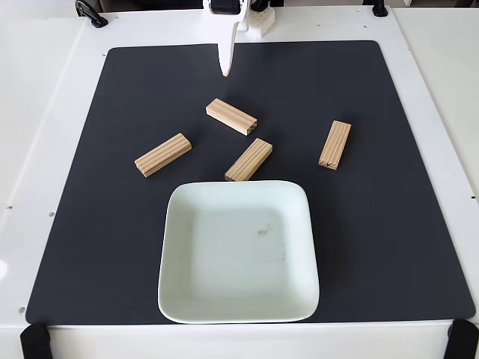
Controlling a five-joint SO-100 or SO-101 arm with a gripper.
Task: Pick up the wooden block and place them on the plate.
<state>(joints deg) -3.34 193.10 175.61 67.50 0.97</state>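
Observation:
Several wooden blocks of light pine lie flat on the black mat, apart from one another: one [231,117] nearest the gripper, one [162,155] at the left, one [248,159] just beyond the plate's far rim, and one [334,144] at the right. The pale mint-white square plate [224,284] sits at the mat's near edge with nothing on it but a faint smudge at its centre. My white gripper [225,71] hangs at the top of the fixed view, tip pointing down above the mat. It is shut, holds nothing, and is clear of the closest block.
The black mat [90,224] covers most of the white table [45,112]. Black clamps [34,342] sit at the table's near corners, and another black fitting [91,13] is at the far left. The arm's base [258,19] stands at the far edge.

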